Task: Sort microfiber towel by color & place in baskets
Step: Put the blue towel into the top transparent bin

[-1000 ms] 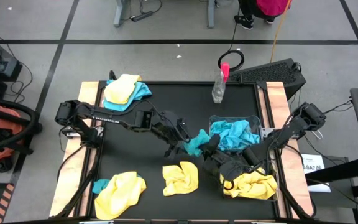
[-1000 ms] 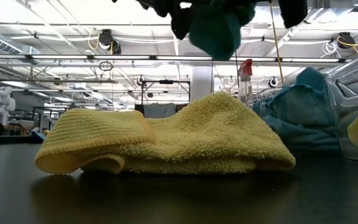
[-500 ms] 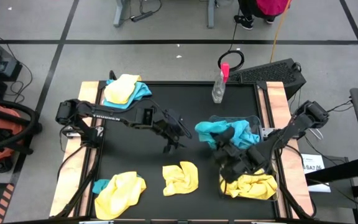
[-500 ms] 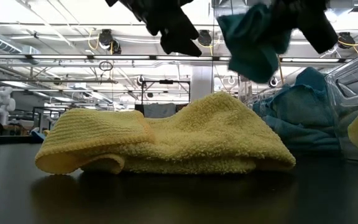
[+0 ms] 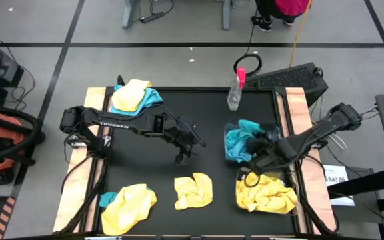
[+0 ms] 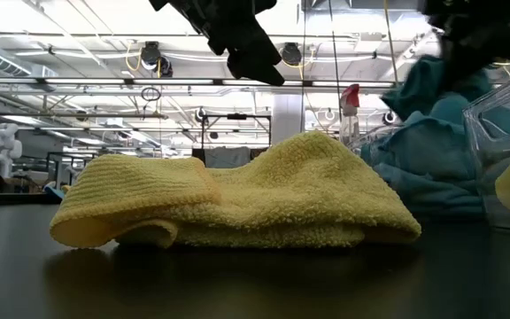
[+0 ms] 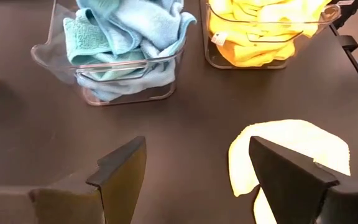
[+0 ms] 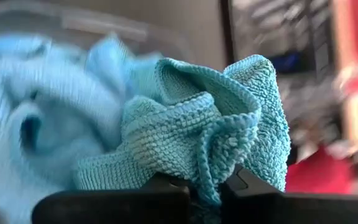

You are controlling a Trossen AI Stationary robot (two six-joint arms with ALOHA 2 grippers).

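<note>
Black tabletop (image 5: pixel 199 113) with wooden side rails, seen from above, in a workshop with a grey taped floor.

At the far left corner a yellow towel lies on a blue one (image 5: pixel 133 95). At the near left corner a second yellow towel (image 5: pixel 129 200) covers another blue one. The left arm reaches in from the left rail, and the left gripper (image 5: pixel 184 148) hangs over bare table near the middle, its fingers (image 7: pixel 120 171) spread wide and holding nothing. Just near of it a loose yellow towel (image 5: pixel 194 189) lies crumpled on the table.

A clear spray bottle (image 5: pixel 235 90) with a pink top stands at the far edge, right of centre.

On the right side sit two clear baskets, side by side. The farther blue basket (image 7: pixel 129 65) is piled with blue towels. The nearer yellow basket (image 7: pixel 263 53) is full of yellow towels. The right arm comes in from the right rail, and the right gripper (image 5: pixel 259 148) is over the blue basket, fingers pressed together on a teal towel (image 8: pixel 201 134) that seems to touch the pile below, though the view is blurred.
</note>
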